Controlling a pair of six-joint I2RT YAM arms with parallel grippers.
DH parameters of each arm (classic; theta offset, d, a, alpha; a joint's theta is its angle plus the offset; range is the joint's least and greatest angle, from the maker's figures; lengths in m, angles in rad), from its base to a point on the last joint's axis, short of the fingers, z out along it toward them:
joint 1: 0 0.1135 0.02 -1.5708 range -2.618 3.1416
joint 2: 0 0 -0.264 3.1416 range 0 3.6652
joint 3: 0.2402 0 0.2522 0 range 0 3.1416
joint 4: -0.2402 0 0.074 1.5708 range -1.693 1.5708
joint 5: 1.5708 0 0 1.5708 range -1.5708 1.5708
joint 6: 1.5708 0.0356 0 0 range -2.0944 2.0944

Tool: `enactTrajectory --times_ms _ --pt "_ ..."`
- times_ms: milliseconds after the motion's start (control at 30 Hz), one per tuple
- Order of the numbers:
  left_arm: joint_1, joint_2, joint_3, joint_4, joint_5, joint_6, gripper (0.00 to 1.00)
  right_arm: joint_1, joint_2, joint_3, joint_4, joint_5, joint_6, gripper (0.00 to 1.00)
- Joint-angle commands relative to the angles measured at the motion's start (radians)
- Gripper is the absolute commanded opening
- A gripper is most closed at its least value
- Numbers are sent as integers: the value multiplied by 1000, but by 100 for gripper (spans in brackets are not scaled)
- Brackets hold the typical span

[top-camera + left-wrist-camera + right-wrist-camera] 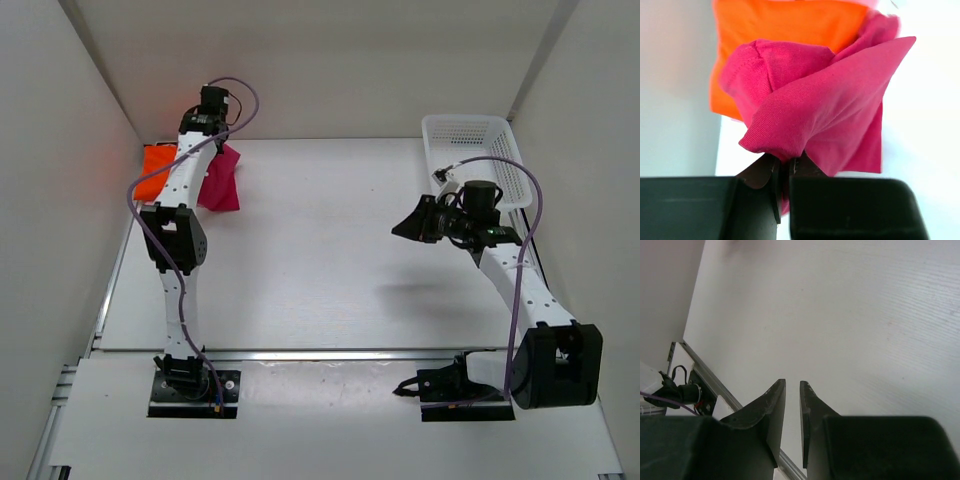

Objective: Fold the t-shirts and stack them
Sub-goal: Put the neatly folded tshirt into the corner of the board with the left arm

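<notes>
- The left claw [785, 167] is clamped on a bunched fold of the magenta shirt [830, 105]. The cloth spills up and outward from between the fingers.
- The magenta shirt hangs crumpled just beside the orange shirt [785, 25], and in the left wrist view it overlaps the orange shirt's near edge.
- The orange shirt lies flat and looks already folded into a neat rectangle on the surface [840, 315].
- The right claw [792, 390] is well apart from the orange shirt. Its fingers are all but together with only a thin slit between them, and it holds nothing.
- The white mesh basket [466, 119] stands on the far side of the surface from the orange shirt.
- The step in hand seems to be getting the magenta shirt laid out for folding.
- To do this well, draw the cloth clear of the orange shirt first, so the finished fold is not dragged out of shape.
- A one-point pinch leaves the fabric in a wad, so the right claw should probably take a second corner and the two pull it taut.
- Lower the shirt slowly, trailing edge first, so it settles flat rather than folding under itself.
- The light pink shirt cannot be made out with any certainty.
</notes>
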Motion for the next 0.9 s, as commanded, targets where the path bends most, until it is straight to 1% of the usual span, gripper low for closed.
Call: enactTrajectory --times_ms 0,100,167,400,600,767,867 --pt "16 -30 52 76 -62 56 0 2 4 -23 -53 10 -64 16" --pt "22 -37 58 121 -58 88 0 -1 9 -66 -29 2 -64 16" --pt "39 -37 78 133 -36 74 0 -3 29 -72 -24 -4 -61 16" --pt "27 -56 101 146 2 89 0 -12 89 6 -43 5 -76 15" --pt "12 -105 98 176 36 114 0 -1 129 17 -35 2 -66 14" --pt "27 -137 69 192 57 123 0 8 147 18 -27 0 -58 14" --pt "52 -134 81 190 74 125 0 10 164 40 -37 0 -59 13"
